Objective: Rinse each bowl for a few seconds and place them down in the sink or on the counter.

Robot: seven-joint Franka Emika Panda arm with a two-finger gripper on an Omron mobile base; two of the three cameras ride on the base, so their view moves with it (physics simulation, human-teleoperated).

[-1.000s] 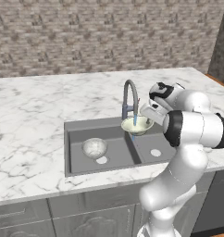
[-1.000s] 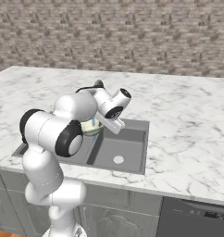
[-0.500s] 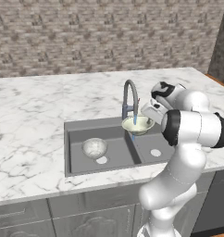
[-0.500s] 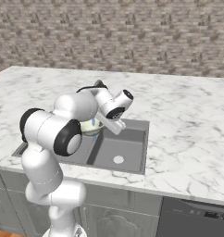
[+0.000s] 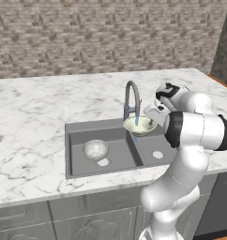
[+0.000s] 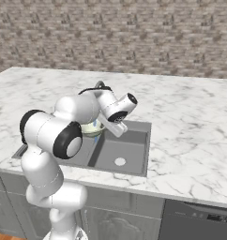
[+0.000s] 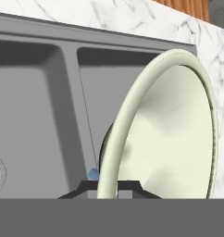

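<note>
Stone-grey bowl point(image 5: 95, 150) first, on your left: it sits on the floor of the sink's point(image 5: 78, 131) left basin, just beside the round drain, well apart from the arm and not yet handled as far as you can judge from where it lies. Move your eye right to the gooseneck faucet point(image 5: 132, 96), and under its spout you find the cream-green bowl point(image 5: 139, 124), held above the divider between the two basins. Over the last second almost nothing has changed: the bowl has stayed under the spout and the arm has barely shifted, which reads as a rinse being held rather than a carry or a drop. A thin blue streak hangs below the bowl in the left base view and a blue drop shows beside its rim in the hand view, so water is probably running. Further right, the gripper point(image 5: 152, 114) is clamped on the bowl's near rim, fingers pinched together on it; the hand view shows the rim point(image 7: 132, 120) rising edge-on between the tips. White marble counter point(image 5: 35, 117) surrounds the sink. You can judge this as the rinse of one bowl underway, with setting it down and the grey bowl left to do.
</note>
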